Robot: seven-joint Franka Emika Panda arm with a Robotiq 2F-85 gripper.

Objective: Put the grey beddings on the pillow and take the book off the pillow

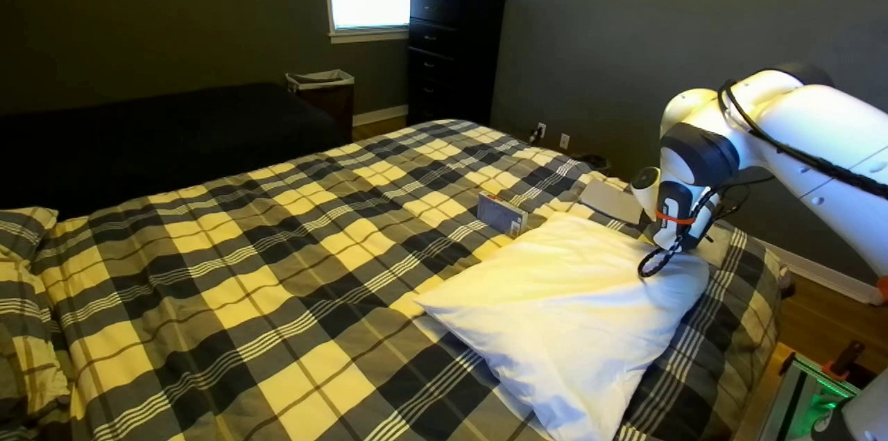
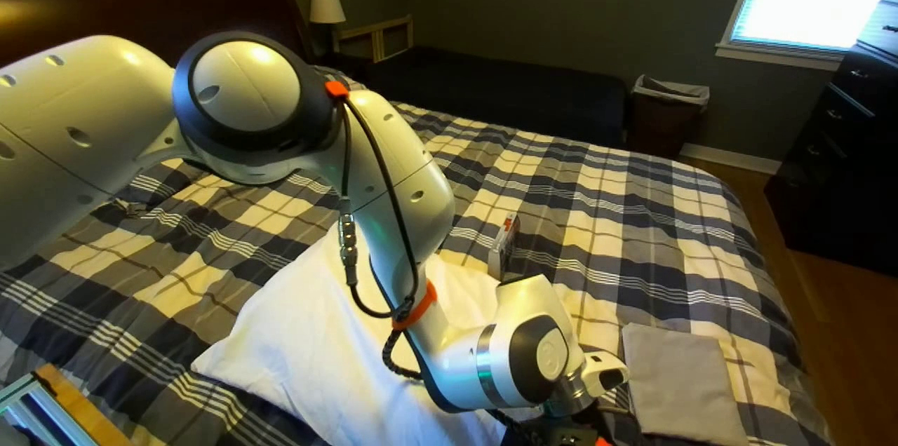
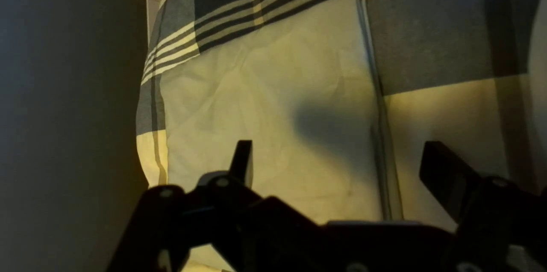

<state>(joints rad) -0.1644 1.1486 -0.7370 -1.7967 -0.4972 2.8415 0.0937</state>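
A folded rectangular grey cloth [image 3: 273, 109] lies on the yellow, grey and black plaid bedspread [image 3: 440, 45], mid-frame in the wrist view, its layered edge running top to bottom between the widely spread, empty jaws of the black two-fingered gripper [image 3: 339, 150]. That edge, nearer the jaw at frame right, seems the likeliest place to pinch

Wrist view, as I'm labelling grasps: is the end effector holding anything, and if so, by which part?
Nothing is held: the end effector stands wide open, and the folded grey cloth lies ungripped on the plaid bedspread.
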